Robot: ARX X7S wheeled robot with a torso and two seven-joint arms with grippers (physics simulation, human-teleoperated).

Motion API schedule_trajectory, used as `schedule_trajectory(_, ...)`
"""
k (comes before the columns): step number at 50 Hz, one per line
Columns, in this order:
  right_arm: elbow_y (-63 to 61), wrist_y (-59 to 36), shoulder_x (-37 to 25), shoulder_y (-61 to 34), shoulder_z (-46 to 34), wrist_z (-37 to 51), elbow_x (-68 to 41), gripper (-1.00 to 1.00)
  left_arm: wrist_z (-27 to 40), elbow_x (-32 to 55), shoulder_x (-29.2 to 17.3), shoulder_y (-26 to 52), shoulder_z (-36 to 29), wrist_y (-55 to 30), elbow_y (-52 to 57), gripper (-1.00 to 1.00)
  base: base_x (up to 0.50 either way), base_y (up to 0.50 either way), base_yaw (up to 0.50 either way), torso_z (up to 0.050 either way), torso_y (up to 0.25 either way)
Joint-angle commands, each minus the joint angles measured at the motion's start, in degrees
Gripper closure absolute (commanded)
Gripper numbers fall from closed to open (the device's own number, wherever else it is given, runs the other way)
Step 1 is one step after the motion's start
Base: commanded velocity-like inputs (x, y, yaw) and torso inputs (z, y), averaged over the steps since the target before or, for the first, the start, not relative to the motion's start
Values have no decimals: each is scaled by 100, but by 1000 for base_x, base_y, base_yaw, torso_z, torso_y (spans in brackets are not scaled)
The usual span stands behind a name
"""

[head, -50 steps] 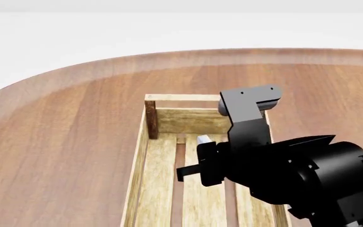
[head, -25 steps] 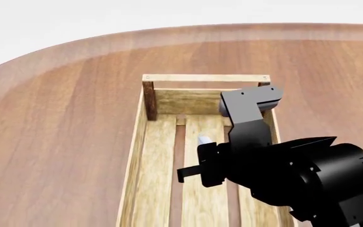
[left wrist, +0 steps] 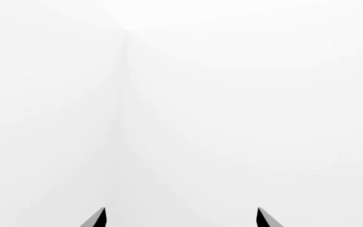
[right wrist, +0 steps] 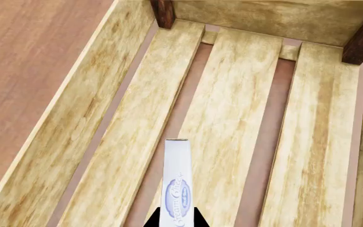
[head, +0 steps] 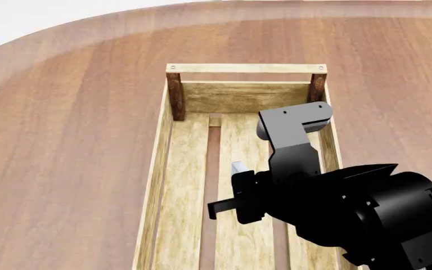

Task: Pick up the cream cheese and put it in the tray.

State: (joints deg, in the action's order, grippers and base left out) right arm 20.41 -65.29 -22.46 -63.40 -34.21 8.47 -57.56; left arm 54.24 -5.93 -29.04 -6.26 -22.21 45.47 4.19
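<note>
Cream cheese (right wrist: 177, 187) fills the right wrist view at six o'clock, standing on edge and pinched between the right gripper (right wrist: 176, 220) tips, which are clamped on it above the slats of the tray (right wrist: 245, 118). From the head view, the box (head: 239, 167) hangs over the tray (head: 172, 169) floor, near the middle. Pickup and carry look done; lowering and letting go remain. The left wrist view shows only blank white and the left gripper (left wrist: 180, 218) spread wide, holding nothing.

- Small flat white cream cheese box with blue oval logo (right wrist: 177, 182), held on edge between two dark fingertips (right wrist: 199, 218).
- Beneath it: light wooden slatted tray (right wrist: 232, 94), dark corner posts.
- Reddish-brown wooden table (right wrist: 30, 56) beside tray.
</note>
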Motion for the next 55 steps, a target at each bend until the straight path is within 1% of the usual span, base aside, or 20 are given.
schedule_trajectory(1,-114,-5,-26,-14,49,-8,-28,100,8,-8,-8,-18,5,11,16,-100,0,0,0,0,-96)
schedule_trajectory(29,93,105,16,-52,-72,-60,72,100,1,-8,10,29,-17,3,-29,-100,-1,0,0,0,-97)
schedule_trajectory(49,14,79,12,-66,-106,4,50,100,0,21,-11,30,-32,98,-61,-100,0,0,0,0,-96)
schedule_trajectory(55,34,95,13,-66,-124,17,67,100,-34,32,-32,35,-73,169,-79,-100,2,0,1,0,0)
